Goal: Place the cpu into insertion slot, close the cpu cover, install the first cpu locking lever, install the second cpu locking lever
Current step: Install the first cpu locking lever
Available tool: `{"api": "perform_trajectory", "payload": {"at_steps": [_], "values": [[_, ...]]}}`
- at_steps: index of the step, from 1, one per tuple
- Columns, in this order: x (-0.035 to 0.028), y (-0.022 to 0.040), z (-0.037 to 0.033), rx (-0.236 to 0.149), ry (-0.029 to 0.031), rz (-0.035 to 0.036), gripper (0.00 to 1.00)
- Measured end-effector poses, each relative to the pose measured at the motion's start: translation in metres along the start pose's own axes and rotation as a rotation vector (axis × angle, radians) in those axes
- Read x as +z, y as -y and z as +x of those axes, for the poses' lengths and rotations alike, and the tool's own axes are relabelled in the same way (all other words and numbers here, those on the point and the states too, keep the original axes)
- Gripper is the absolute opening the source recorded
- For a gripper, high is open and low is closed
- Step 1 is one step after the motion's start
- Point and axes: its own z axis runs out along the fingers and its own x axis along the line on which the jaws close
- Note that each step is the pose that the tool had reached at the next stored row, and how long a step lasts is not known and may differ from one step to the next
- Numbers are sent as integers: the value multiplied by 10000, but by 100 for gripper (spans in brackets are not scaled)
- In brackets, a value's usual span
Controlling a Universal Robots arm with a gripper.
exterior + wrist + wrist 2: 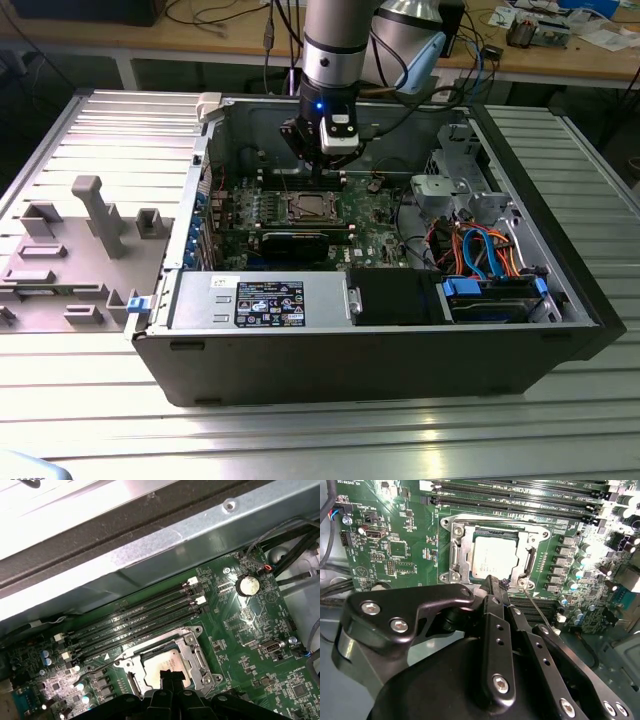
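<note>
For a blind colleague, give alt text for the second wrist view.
The gripper sits at the edge of the insertion slot on the green motherboard, where the cpu lies framed by the cpu cover; a thin locking lever angles out beside it.

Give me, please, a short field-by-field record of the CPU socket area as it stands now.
cpu: seated in the insertion slot, metal top showing
cpu cover: down flat, framing the cpu
gripper: shut, tip at the socket's edge
locking lever: thin wire beside the gripper tip, slanting off the socket corner
setting: green motherboard in an open computer case
</note>
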Motion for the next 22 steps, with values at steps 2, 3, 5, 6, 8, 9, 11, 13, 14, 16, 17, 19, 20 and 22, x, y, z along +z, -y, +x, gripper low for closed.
{"api": "perform_trajectory", "payload": {"at_steps": [2, 3, 5, 6, 8, 9, 11, 13, 14, 16, 17, 19, 20, 22], "values": [[0, 0, 0, -50, -1, 1, 11], [0, 0, 0, -110, -1, 3, 11], [0, 0, 0, -188, -1, 6, 11], [0, 0, 0, -222, -2, 7, 11], [0, 0, 0, -336, -2, 11, 11], [0, 0, 0, -374, -2, 12, 11], [0, 0, 0, -480, -4, 16, 11], [0, 0, 0, -550, -4, 18, 11], [0, 0, 0, -585, -4, 20, 11], [0, 0, 0, -651, -4, 22, 11], [0, 0, 0, -682, -5, 23, 11], [0, 0, 0, -778, -5, 27, 11], [0, 0, 0, -813, -5, 29, 11], [0, 0, 0, -900, -5, 32, 11]]}}
